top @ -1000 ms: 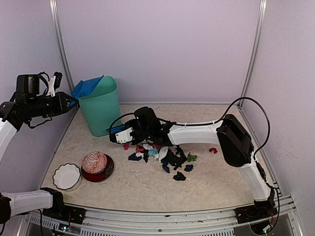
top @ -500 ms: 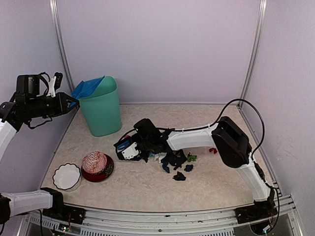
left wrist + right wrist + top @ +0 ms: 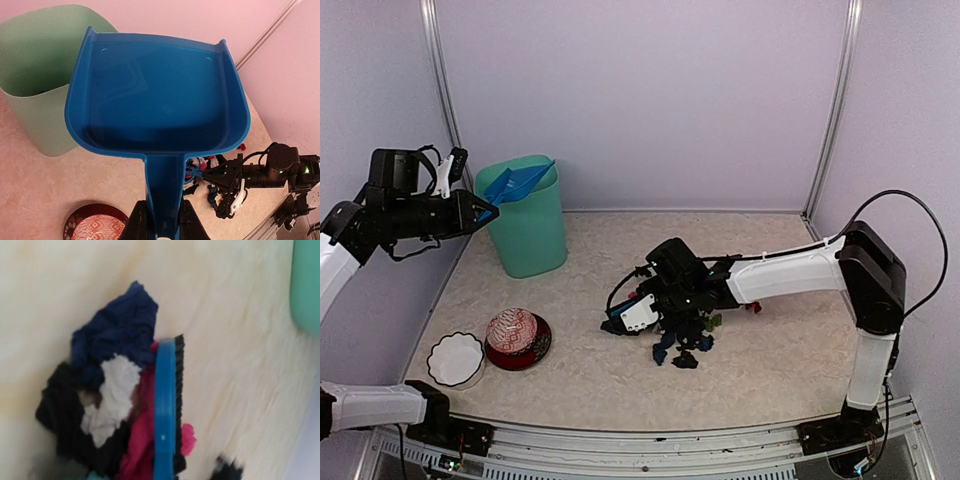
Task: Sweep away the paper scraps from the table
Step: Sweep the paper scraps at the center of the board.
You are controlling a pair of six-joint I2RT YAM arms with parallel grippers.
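The paper scraps (image 3: 682, 335) lie in a heap, mostly black with pink, white and teal, on the beige table (image 3: 610, 390); one red scrap (image 3: 753, 307) lies apart on the right. My right gripper (image 3: 632, 316) is at the heap's left side, shut on the small blue hand brush (image 3: 165, 415), whose bristles rest against the scraps (image 3: 107, 390); its fingers are hidden in the right wrist view. My left gripper (image 3: 162, 216) is shut on the handle of the blue dustpan (image 3: 160, 95), held up above the green bin (image 3: 525, 215), its pan bare.
A red patterned bowl (image 3: 518, 338) and a white fluted bowl (image 3: 455, 358) stand at the front left. The bin stands at the back left by the wall. A metal rail (image 3: 650, 435) runs along the front edge.
My right gripper has swept the brush rightward and nearer, packing the scraps into a tighter heap further right. My left gripper has swung the dustpan right, over the bin.
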